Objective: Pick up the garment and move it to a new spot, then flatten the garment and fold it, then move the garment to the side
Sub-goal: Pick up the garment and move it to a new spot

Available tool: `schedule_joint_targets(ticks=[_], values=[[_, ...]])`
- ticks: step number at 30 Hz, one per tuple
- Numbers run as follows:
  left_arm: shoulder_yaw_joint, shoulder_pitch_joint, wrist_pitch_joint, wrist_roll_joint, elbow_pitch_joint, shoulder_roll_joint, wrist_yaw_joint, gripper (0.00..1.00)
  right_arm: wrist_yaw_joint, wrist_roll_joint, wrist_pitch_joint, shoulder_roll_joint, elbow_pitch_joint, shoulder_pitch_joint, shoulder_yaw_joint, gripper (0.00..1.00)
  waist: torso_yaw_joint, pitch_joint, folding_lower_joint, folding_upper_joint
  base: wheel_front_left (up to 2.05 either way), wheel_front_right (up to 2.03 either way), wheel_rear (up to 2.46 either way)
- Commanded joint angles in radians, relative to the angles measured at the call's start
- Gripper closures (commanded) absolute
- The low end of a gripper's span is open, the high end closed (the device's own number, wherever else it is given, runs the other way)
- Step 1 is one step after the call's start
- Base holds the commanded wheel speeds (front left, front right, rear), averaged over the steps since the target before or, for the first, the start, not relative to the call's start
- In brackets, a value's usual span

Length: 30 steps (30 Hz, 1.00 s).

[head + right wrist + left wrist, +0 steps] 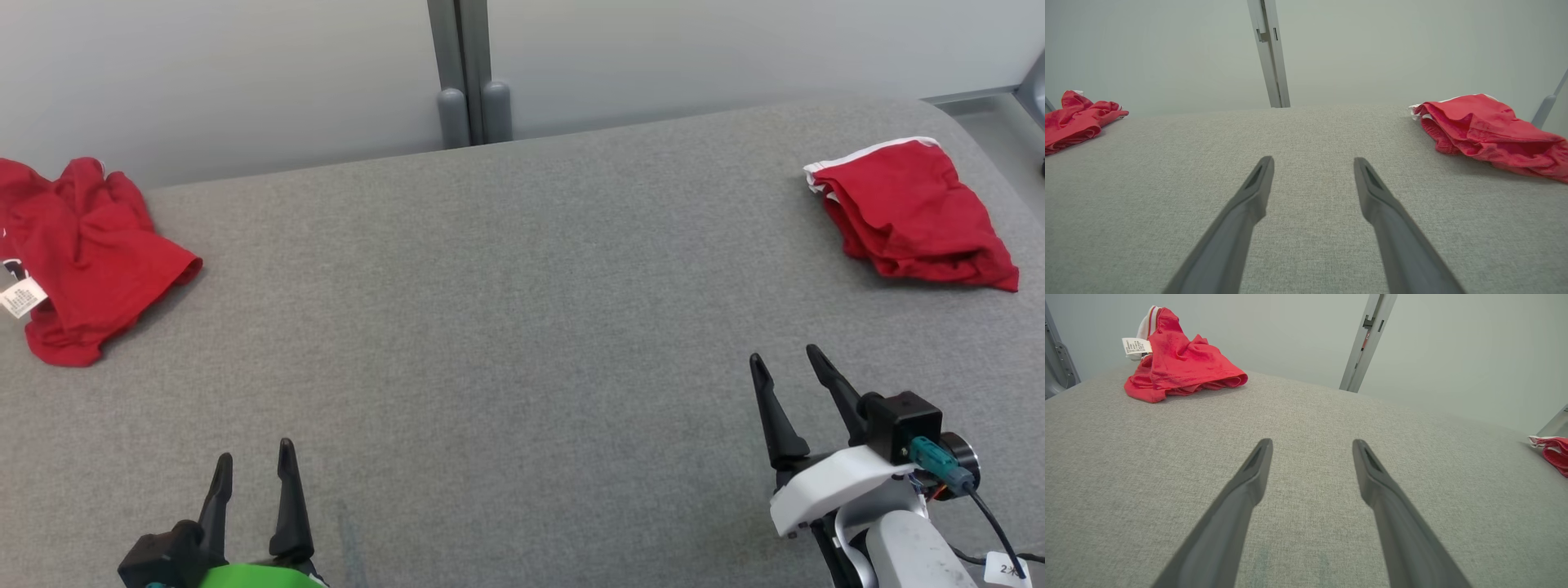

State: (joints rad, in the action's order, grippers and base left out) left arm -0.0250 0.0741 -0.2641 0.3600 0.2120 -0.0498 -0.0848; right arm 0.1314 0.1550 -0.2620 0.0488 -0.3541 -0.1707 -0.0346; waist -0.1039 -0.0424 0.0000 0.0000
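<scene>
A grey fabric-covered surface [506, 327] is seen with two red garments lying on it, well apart from one another. A crumpled red garment [86, 253] is heaped at the far left edge of the surface, with a white label [22, 296] showing at its left side. A folded red garment [906, 216] with white trim along its far edge is laid near the far right corner. The left fingers [290, 498] are held at the lower left of the head view, spread apart with nothing between them, and pointed away from the robot across the bare cloth. The crumpled red garment is placed ahead of them and off to their left, well clear of the tips. In the left wrist view it is seen at the upper left, beyond the fingertips and untouched. The right fingers [771, 408] are held at the lower right of the head view, likewise parted and empty. The folded red garment is found ahead of them and slightly to their right, near but not in contact; in the right wrist view it is seen at the upper right, past the right-hand tip. Only grey cloth is seen between each pair of fingers. A grey post [467, 73] is set against the pale wall behind the surface.
</scene>
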Motion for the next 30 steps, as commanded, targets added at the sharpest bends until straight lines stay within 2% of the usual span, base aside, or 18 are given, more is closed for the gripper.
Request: schedule_joint_targets(ticks=[1,18,23,30], values=[[0.0,0.012,0.0,0.005,0.003,-0.002,0.004,0.0,-0.002,-0.002,-0.004,0.003,-0.001,0.013,-0.001,0.0,0.002,0.003,0.0,0.0,0.0,0.0,0.0],[-0.015,-0.01,0.0,0.003,0.004,-0.002,0.004,0.0,-0.002,0.012,-0.004,0.003,-0.019,0.015,0.007,0.0,0.035,0.003,0.0,0.0,0.0,0.0,0.0],[-0.029,-0.021,0.0,0.011,0.006,-0.002,0.007,0.0,-0.002,0.004,-0.004,0.004,-0.012,0.022,0.019,0.0,0.103,0.009,0.0,0.0,0.0,0.0,0.0],[-0.03,-0.022,0.0,0.001,0.0,-0.002,0.01,0.0,-0.002,0.004,-0.004,0.003,-0.003,0.027,0.017,0.0,0.251,0.006,0.0,0.0,0.0,0.0,0.0]])
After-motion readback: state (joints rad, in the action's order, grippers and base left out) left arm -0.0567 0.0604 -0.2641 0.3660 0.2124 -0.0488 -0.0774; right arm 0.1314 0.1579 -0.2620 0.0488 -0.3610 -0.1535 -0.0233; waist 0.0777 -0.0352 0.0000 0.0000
